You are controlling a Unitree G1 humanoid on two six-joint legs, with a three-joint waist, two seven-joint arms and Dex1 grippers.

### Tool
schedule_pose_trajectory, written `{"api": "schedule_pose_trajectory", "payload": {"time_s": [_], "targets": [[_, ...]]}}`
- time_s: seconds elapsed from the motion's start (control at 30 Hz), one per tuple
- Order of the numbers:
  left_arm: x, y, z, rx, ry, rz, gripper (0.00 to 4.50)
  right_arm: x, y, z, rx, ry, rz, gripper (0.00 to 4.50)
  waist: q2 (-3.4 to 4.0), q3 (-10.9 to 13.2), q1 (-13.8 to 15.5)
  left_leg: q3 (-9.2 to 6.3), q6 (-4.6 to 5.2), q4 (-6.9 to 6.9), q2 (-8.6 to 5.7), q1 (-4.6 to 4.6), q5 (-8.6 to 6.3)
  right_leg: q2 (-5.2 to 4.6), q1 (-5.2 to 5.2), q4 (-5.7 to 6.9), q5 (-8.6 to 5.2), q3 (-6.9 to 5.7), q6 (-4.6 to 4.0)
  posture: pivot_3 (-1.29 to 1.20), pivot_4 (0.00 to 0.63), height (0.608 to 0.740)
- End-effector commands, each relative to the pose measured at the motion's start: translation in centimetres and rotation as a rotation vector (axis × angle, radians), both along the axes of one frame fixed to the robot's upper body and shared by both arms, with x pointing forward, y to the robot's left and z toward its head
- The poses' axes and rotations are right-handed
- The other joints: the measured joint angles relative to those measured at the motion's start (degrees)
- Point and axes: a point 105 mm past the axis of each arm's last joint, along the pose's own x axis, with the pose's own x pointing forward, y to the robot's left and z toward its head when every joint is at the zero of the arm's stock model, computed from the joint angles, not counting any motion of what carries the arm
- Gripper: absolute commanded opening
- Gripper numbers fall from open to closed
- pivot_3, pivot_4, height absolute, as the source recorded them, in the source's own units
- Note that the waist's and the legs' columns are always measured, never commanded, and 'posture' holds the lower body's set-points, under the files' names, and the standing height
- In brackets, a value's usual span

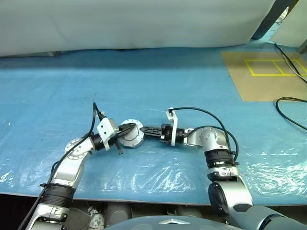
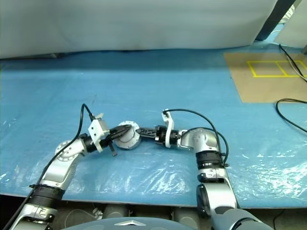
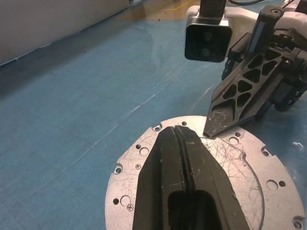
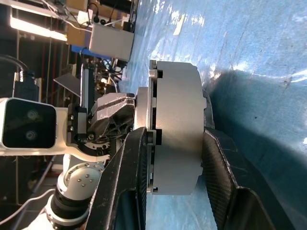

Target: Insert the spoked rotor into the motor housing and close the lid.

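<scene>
Jaws of the left gripper (image 1: 125,128) lay shut flat on the lid (image 3: 144,158); the right gripper (image 4: 168,182) straddled the motor housing (image 4: 177,124) from three o'clock. Uneven squeeze could cock the lid.

Your two head views look forward and down from above the blue sheet (image 1: 158,86), nearly alike, with both arms meeting mid-frame. Your left wrist view sits very close over the lid (image 3: 240,163), facing the right gripper (image 3: 211,132) and its camera. Your right wrist view looks edge-on at the motor housing (image 4: 177,127), close up. All four share that silver assembly
</scene>
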Motion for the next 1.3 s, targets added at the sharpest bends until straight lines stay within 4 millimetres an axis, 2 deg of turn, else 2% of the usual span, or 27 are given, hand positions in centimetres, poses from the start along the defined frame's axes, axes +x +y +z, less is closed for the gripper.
{"api": "schedule_pose_trajectory", "payload": {"time_s": [0.03, 0.13, 0.27, 0.33, 0.43, 0.57, 0.63, 0.8, 0.9, 0.97, 1.03, 1.1, 1.2, 1.3], "targets": [[-0.4, -0.1, -1.9, 0.033, 0.083, -0.006, 0.0, -0.4, 1.4, 1.1, 0.026, -0.063, 0.048, 1.24, 0.0, 0.0, -0.07, 0.0, 0.0, 0.0, 0.0, 0.01, 0.0, 0.0, 0.01, 0.0, 0.0, 0.0, 0.0, 0.0, 0.15, 0.74], [-0.2, 0.0, -1.2, -0.004, 0.078, 0.01, 0.0, 0.0, 1.1, 0.2, -0.017, -0.057, 0.026, 1.24, 0.0, 0.0, -0.19, -0.01, 0.0, 0.0, 0.0, 0.08, 0.0, 0.0, 0.05, 0.0, -0.01, 0.01, -0.01, 0.0, 0.15, 0.74], [0.4, 0.2, 2.4, -0.165, 0.035, 0.048, 0.0, 0.4, 0.7, -0.5, -0.039, -0.039, 0.0, 1.24, -0.01, 0.0, -0.43, 0.01, 0.0, 0.02, 0.0, 0.11, 0.0, 0.0, 0.07, 0.01, -0.08, 0.02, -0.14, 0.0, 0.15, 0.74], [0.3, 0.5, 4.5, -0.252, 0.025, 0.053, 0.0, 0.5, 0.6, -0.3, -0.023, -0.033, -0.007, 1.24, -0.06, 0.03, -0.52, 0.02, 0.0, 0.04, 0.01, 0.09, 0.01, 0.01, 0.05, 0.06, -0.13, 0.03, -0.22, 0.0, 0.15, 0.74], [-0.1, 1.3, 6.7, -0.328, 0.026, 0.068, 0.0, 0.8, 0.4, 0.0, -0.01, -0.018, -0.028, 1.24, -0.06, 0.04, -0.54, 0.02, -0.02, 0.04, 0.04, 0.06, 0.02, 0.09, 0.02, 0.07, -0.12, 0.03, -0.23, 0.0, 0.15, 0.74], [-0.4, 3.1, 8.4, -0.4, 0.056, 0.119, 0.0, 1.3, -0.2, 1.2, 0.049, -0.002, -0.056, 1.24, -0.06, 0.04, -0.45, 0.08, -0.03, 0.03, 0.02, 0.06, 0.02, 0.12, 0.02, 0.08, -0.11, 0.02, -0.21, 0.0, 0.15, 0.74], [-0.6, 4.1, 8.6, -0.43, 0.097, 0.14, 0.0, 1.3, -0.4, 2.4, 0.114, 0.011, -0.061, 1.24, -0.06, 0.05, -0.33, 0.18, -0.03, 0.03, 0.01, 0.02, 0.02, 0.11, 0.0, 0.06, -0.1, 0.02, -0.2, 0.0, 0.15, 0.74], [-1.8, 6.0, 6.3, -0.492, 0.315, 0.12, 0.0, 1.4, -1.1, 6.4, 0.27, 0.003, -0.051, 1.24, -0.11, 0.1, -0.06, 0.21, -0.04, 0.02, -0.01, -0.31, 0.02, 0.13, -0.26, -0.04, -0.01, 0.0, -0.04, 0.0, 0.15, 0.74], [-2.3, 6.0, 5.7, -0.551, 0.399, 0.1, 0.0, 1.4, -1.5, 7.6, 0.295, -0.009, -0.055, 1.24, -0.11, 0.1, 0.13, 0.19, -0.04, 0.1, -0.08, -0.75, 0.04, 0.2, -0.68, 0.06, 0.01, -0.06, -0.02, 0.0, 0.15, 0.74], [-1.9, 6.3, 5.4, -0.597, 0.412, 0.149, 0.0, 1.4, -1.7, 8.3, 0.31, -0.02, -0.057, 1.24, -0.11, 0.1, 0.41, 0.17, -0.05, 0.12, -0.06, -0.79, 0.03, 0.27, -0.68, 0.08, 0.01, -0.11, -0.03, 0.0, 0.15, 0.74], [-1.6, 6.4, 5.3, -0.638, 0.406, 0.174, 0.0, 1.5, -1.8, 8.8, 0.324, -0.028, -0.064, 1.24, -0.12, 0.1, 0.84, 0.16, -0.09, 0.12, -0.06, -0.79, 0.01, 0.27, -0.67, 0.07, 0.01, -0.11, -0.03, 0.0, 0.15, 0.74], [-1.4, 6.7, 5.9, -0.755, 0.406, 0.152, 0.0, 1.6, -1.8, 9.5, 0.341, -0.041, -0.072, 1.24, -0.11, 0.1, 1.09, 0.16, -0.09, 0.15, -0.07, -0.8, 0.0, 0.26, -0.67, 0.08, 0.02, -0.11, -0.02, 0.0, 0.15, 0.74], [-0.7, 7.7, 7.1, -0.935, 0.421, 0.141, 0.57, 1.7, -1.6, 10.4, 0.355, -0.06, -0.07, 1.24, -0.15, 0.12, 1.22, 0.11, -0.11, 0.3, -0.07, -0.85, 0.0, 0.26, -0.67, 0.19, 0.02, -0.12, -0.02, 0.0, 0.15, 0.74], [-1.3, 6.9, 7.8, -1.027, 0.511, 0.049, 1.55, 1.8, -1.3, 10.9, 0.359, -0.065, -0.065, 1.24, -0.15, 0.12, 1.21, 0.06, -0.12, 0.47, -0.06, -0.83, -0.01, 0.26, -0.67, 0.36, 0.02, -0.12, -0.02, 0.0, 0.15, 0.74]]}}
